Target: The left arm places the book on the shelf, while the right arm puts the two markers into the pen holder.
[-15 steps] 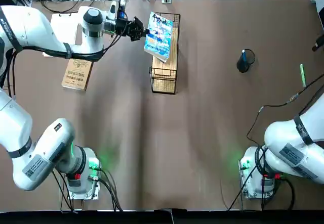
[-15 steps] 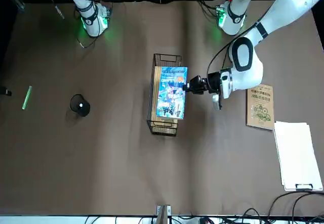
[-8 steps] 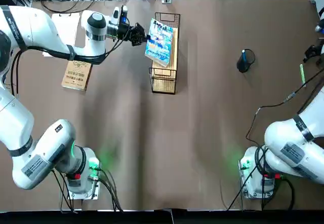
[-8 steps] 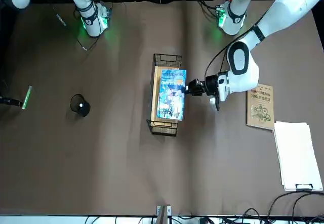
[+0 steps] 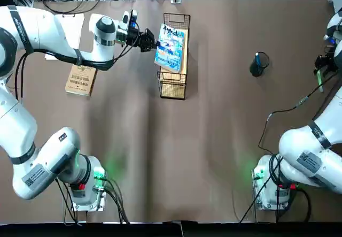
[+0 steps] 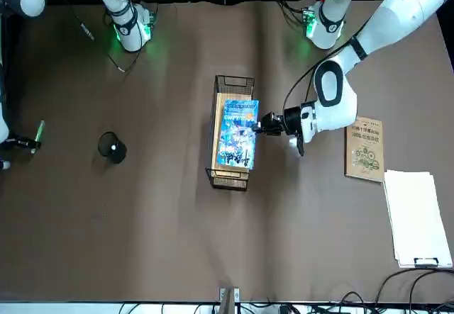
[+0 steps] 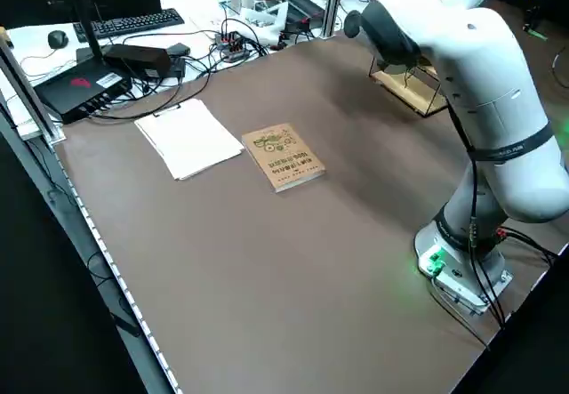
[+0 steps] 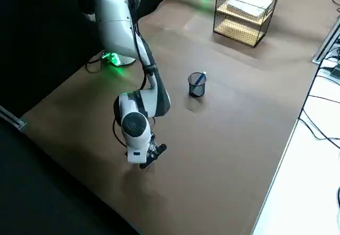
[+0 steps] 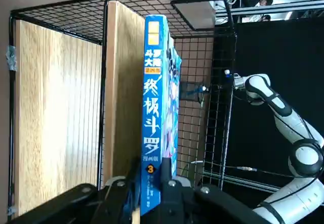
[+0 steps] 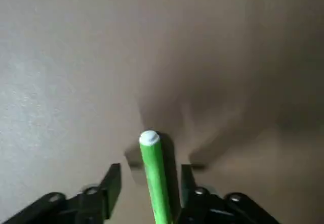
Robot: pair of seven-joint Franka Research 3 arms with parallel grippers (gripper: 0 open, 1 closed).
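Note:
The light-blue book (image 5: 171, 48) hangs tilted over the shelf (image 5: 173, 84), a black wire rack with a pale wooden top board (image 6: 225, 169). My left gripper (image 5: 149, 39) is shut on the book's edge; the left wrist view shows the blue spine (image 9: 157, 113) between its fingers. Whether the book touches the board I cannot tell. The black pen holder (image 5: 258, 65) stands at the right with the blue marker (image 8: 201, 78) inside. The green marker (image 5: 319, 79) lies on the table near the right edge. My right gripper (image 10: 148, 182) is open and low over it, one finger on each side of the green marker (image 10: 154, 173).
A tan-brown book (image 5: 81, 79) lies left of the shelf, and a white paper sheet (image 6: 417, 218) lies beyond it by the table's corner. Cables and equipment line the far edge. The right arm's black cable (image 5: 291, 111) trails over the table's right side.
The left gripper has carried the book farther over the shelf and lowered it toward the board. The right gripper has come in from the table's edge and dropped down around the green marker.

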